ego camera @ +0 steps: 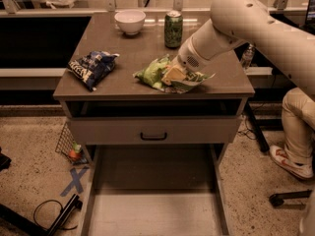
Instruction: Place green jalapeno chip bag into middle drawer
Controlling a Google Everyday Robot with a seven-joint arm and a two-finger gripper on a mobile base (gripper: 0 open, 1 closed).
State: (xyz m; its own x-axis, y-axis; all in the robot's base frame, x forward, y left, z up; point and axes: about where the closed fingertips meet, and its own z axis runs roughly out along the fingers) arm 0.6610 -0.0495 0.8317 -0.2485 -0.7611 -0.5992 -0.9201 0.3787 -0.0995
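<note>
The green jalapeno chip bag (149, 73) lies flat on the brown countertop (138, 48), right of centre and near the front edge. My gripper (172, 74) comes down from the right at the end of the cream arm and rests on the middle of the bag, hiding part of it. The middle drawer (153, 211) is pulled out below the counter, at the bottom of the view. Its flat grey-beige floor is bare, between low side walls.
A dark blue-and-white chip bag (91, 67) lies at the counter's left. A white bowl (130, 20) and a green can (173, 29) stand at the back. A shut drawer front with a black handle (153, 136) sits above the open drawer. A person's leg and shoe (291, 156) are at the right.
</note>
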